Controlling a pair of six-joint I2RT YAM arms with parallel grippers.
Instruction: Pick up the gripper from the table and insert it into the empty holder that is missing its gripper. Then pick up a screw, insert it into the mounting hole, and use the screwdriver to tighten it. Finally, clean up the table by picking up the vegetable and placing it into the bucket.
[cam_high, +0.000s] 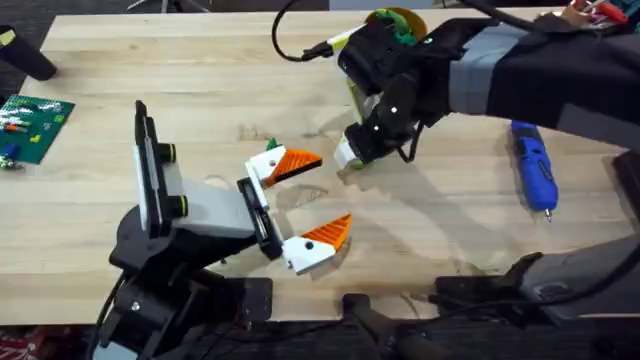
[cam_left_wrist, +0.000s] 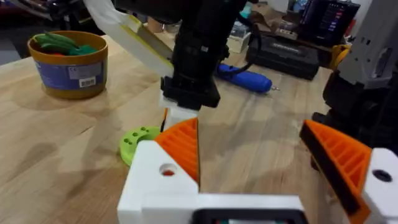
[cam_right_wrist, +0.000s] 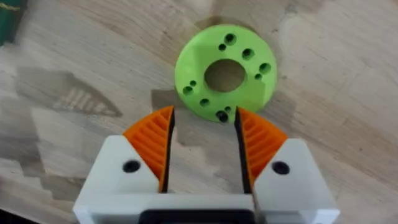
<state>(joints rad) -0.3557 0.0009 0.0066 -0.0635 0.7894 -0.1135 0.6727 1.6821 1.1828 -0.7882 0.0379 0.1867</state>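
Wooden table (cam_high: 150, 60), right tool (cam_right_wrist: 202, 140) open above lime-green disc (cam_right_wrist: 225, 70), left tool (cam_high: 305, 200) wide open, empty

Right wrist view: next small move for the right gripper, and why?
Probably ease forward and down so the open right gripper straddles the lime-green round plastic disc, then close. The disc lies flat on the wooden table, just past the fingertips, ungrasped.

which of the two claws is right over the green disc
The right claw, open, pointing down at the lime-green disc lying flat on the table. The left claw is spread wide beside it, nearer the arms' bases.
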